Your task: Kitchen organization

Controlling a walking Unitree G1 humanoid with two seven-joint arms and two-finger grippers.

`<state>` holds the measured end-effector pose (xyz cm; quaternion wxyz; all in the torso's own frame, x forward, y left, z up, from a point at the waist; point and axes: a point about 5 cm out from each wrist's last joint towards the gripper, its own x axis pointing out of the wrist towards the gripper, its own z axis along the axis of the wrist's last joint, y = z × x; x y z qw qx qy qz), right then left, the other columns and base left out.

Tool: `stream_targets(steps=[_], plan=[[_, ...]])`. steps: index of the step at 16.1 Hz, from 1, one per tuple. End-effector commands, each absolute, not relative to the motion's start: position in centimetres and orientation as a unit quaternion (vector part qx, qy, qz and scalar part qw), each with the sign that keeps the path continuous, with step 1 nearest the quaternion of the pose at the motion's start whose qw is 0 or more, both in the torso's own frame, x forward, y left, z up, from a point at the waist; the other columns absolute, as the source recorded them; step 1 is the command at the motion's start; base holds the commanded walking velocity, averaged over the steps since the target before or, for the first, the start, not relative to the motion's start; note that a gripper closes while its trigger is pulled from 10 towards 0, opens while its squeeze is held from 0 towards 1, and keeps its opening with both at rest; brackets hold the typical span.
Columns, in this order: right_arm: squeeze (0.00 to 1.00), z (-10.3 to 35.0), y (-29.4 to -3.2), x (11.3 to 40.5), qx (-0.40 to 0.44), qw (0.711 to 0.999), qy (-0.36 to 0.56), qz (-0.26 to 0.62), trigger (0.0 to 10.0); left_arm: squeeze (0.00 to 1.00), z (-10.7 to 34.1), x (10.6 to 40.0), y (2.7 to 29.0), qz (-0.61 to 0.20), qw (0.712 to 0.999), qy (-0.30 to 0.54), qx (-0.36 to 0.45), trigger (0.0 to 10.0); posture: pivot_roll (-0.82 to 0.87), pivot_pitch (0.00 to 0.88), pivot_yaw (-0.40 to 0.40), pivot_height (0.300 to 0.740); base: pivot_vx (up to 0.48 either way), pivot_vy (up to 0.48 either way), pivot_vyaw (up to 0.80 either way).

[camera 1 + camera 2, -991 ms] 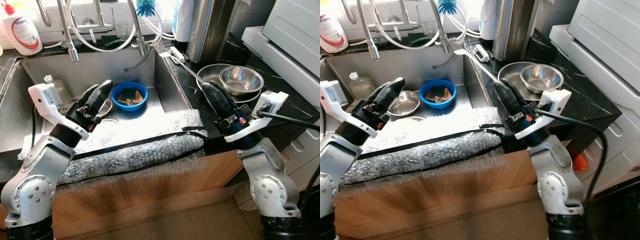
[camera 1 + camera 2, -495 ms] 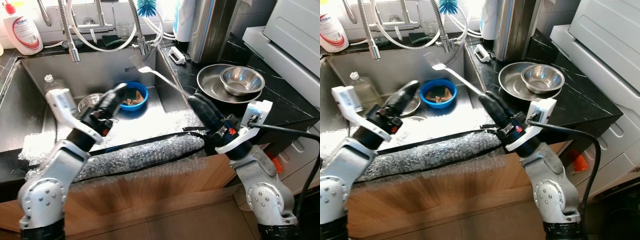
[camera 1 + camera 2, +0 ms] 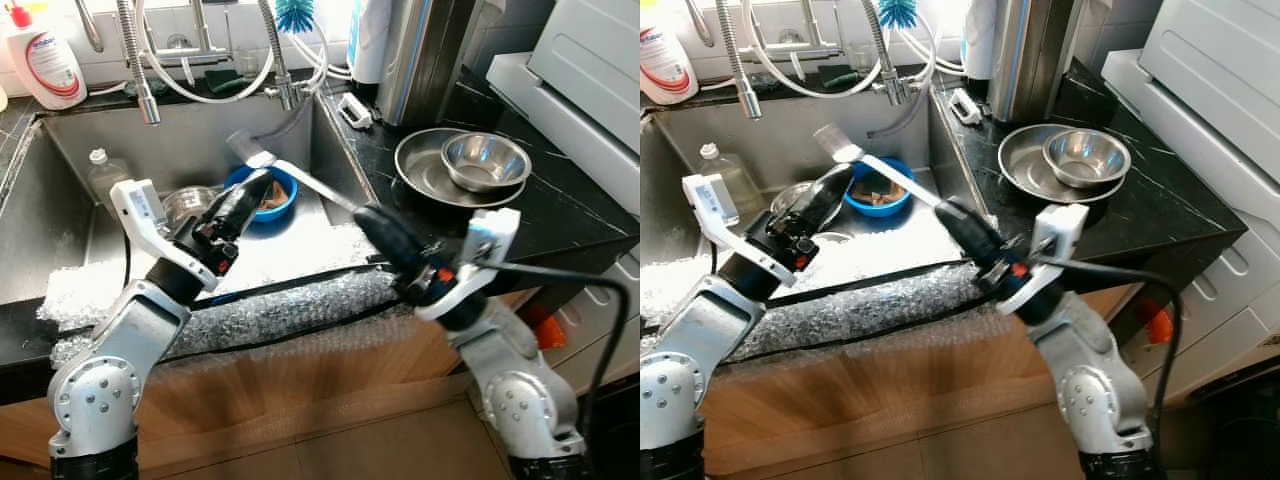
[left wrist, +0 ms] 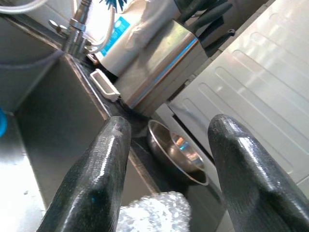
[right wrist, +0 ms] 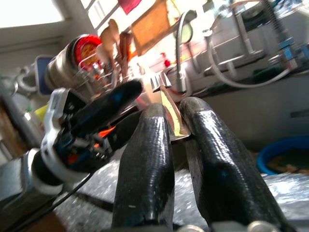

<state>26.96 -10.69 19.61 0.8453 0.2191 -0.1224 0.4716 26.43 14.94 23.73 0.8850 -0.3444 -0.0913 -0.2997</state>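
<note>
Right wrist view: fork (image 5: 166,104) between right tool (image 5: 176,121) fingers.

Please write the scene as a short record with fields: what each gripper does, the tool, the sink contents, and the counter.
right gripper: shut on the fork handle, above the sink's front right corner
fork: metal, tined head raised over the sink, pointing toward the taps
left gripper: open, holding nothing, over the sink near the blue bowl
blue bowl: in the sink, brownish scraps inside
sink: also holds a small steel bowl and a clear bottle
front edge: bubble wrap laid along it
counter: steel bowl in a pan, right of the sink
</note>
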Motion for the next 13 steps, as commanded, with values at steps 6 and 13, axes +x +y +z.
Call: stream_targets(steps=[6,13], plan=[[0.0,19.5,-9.6,26.1,0.202,0.835,-0.117,0.498,10.0,0.0,24.3,25.8,14.1,-0.318,0.878,-0.096,-0.345,10.0,0.07,0.121,-0.033,0.74,0.0,0.0,0.0],[0.0,20.2,-9.1,26.0,0.216,0.823,-0.13,0.509,10.0,0.0,24.0,25.6,13.8,-0.317,0.875,-0.091,-0.353,10.0,0.07,0.123,-0.036,0.74,0.0,0.0,0.0]])
